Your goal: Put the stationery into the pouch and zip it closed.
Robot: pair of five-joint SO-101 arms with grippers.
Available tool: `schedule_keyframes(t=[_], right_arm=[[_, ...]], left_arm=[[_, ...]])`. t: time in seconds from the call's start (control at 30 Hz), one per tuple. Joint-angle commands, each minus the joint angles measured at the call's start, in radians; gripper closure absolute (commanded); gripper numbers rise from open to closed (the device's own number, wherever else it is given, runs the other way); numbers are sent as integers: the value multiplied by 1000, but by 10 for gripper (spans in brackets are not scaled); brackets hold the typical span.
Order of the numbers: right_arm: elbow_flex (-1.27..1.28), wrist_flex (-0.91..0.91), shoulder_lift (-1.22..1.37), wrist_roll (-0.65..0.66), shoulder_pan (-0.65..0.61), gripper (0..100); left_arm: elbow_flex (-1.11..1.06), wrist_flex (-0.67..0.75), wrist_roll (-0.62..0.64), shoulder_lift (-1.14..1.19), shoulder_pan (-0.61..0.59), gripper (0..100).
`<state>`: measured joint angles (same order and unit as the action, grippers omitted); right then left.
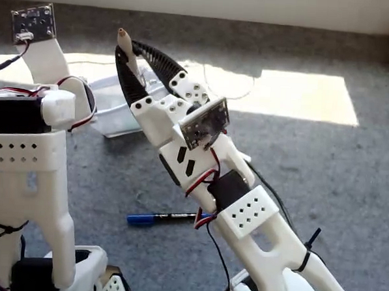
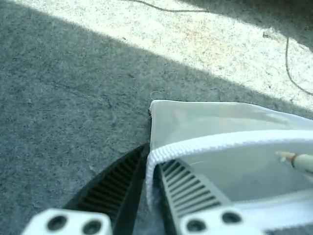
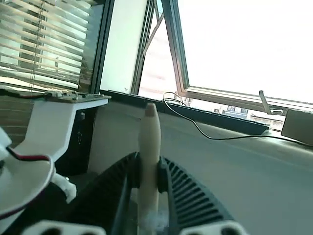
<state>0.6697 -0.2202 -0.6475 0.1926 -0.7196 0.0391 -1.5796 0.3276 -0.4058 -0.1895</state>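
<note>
Mid-task: pouch unzipped, one pen aloft, one on the floor.
The right gripper (image 3: 146, 166) pinched a cream pen (image 3: 149, 142) upright near the pouch (image 2: 220, 122). The left gripper (image 2: 152, 156) nipped the pouch's zipper rim. A blue marker (image 1: 168, 217) lay on the carpet (image 1: 324, 165) (between the arms), so loading and zipping remained; open carpet lay to the right.

From above, my left arm (image 1: 30, 163) covers one end of the pouch (image 1: 114, 118), and the right gripper (image 1: 128, 49) blocks the end away from it. The blue pen (image 1: 161, 217), well apart from the pouch, has one end tucked under the right arm (image 1: 256, 220). At the left wrist the pouch runs off the frame. A pale tip (image 2: 295, 159) by its zip is cut short, so I cannot name it. The cream pen (image 3: 149, 142) blurs at its lower end.
</note>
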Motion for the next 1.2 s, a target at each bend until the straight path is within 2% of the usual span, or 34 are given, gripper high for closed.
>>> schedule_keyframes(t=[0.0,0.13,0.4,0.6,0.77,1.17], right_arm=[[-16,22,-13,8,10,993],[-38,101,-2,137,5,993],[-81,268,-2,262,-28,993],[-79,274,-7,272,-30,985],[-79,275,-12,267,-30,854],[-79,275,-13,267,-28,850]], left_arm=[[-5,11,-11,-12,-13,993],[-8,11,-32,-12,-13,993],[-24,17,-34,-12,-13,993],[-24,17,-34,-12,-13,993],[-24,17,-34,-12,-13,993],[-24,17,-35,-12,-13,993]])
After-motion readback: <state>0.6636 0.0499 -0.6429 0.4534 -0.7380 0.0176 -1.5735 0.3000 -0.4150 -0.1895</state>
